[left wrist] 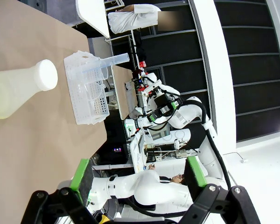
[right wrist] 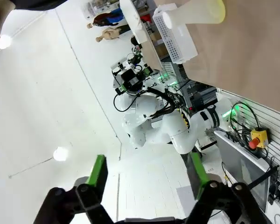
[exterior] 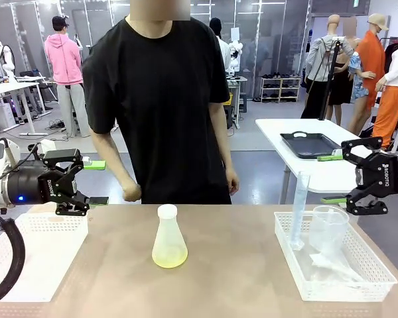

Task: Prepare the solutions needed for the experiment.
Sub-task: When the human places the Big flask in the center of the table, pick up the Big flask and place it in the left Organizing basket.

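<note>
The solution point(exterior: 169, 258), pale yellow-green, lies in the base of a stoppered flask point(exterior: 168, 232) standing mid-table between two white baskets point(exterior: 40, 255). The left gripper point(exterior: 96, 182) and right gripper point(exterior: 331, 178) hang well apart from it, fingers spread, empty. The right one reads ROBOTIQ. The left's blurred print is probably the same.

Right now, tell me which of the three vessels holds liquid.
The stoppered conical flask at the table's middle: pale yellow-green liquid tints its base. The tall cylinder and beaker stand in the right basket, looking clear.
</note>
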`<act>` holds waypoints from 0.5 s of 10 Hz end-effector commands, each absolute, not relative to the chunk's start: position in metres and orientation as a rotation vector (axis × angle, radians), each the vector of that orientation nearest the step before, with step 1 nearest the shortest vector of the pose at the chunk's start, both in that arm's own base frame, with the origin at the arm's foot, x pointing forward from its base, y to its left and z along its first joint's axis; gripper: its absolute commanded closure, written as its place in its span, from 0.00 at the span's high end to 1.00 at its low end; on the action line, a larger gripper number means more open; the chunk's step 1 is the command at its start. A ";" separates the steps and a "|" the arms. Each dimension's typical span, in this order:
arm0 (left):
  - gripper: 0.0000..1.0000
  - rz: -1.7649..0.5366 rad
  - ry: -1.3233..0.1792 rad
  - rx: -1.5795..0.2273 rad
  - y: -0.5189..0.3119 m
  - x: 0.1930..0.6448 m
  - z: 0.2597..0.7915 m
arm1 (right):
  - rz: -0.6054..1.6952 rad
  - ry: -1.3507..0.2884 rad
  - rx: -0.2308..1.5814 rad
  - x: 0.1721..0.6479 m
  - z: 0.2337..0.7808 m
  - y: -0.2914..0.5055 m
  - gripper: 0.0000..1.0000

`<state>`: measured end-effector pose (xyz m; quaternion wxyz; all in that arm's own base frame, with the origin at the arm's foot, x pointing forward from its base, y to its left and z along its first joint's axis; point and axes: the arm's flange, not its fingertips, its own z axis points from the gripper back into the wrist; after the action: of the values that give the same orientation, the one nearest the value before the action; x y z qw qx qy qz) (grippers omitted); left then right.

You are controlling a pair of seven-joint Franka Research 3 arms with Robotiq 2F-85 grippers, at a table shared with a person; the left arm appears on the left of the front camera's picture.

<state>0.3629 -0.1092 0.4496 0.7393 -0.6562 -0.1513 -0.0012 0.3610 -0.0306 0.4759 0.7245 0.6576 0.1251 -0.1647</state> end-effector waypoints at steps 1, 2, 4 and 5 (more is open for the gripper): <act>1.00 -0.006 -0.338 -1.436 -0.108 0.363 0.451 | -0.276 0.286 1.484 0.364 0.473 -0.027 1.00; 1.00 -0.006 -0.338 -1.436 -0.108 0.363 0.451 | -0.363 0.276 1.451 0.361 0.476 -0.031 1.00; 1.00 -0.006 -0.338 -1.436 -0.108 0.363 0.451 | -0.363 0.276 1.451 0.361 0.476 -0.031 1.00; 1.00 -0.006 -0.338 -1.436 -0.108 0.363 0.451 | -0.363 0.276 1.451 0.361 0.476 -0.031 1.00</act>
<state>0.3629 -0.1092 0.4496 0.7393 -0.6562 -0.1513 -0.0012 0.3606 -0.0319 0.4746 0.7246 0.6587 0.1247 -0.1595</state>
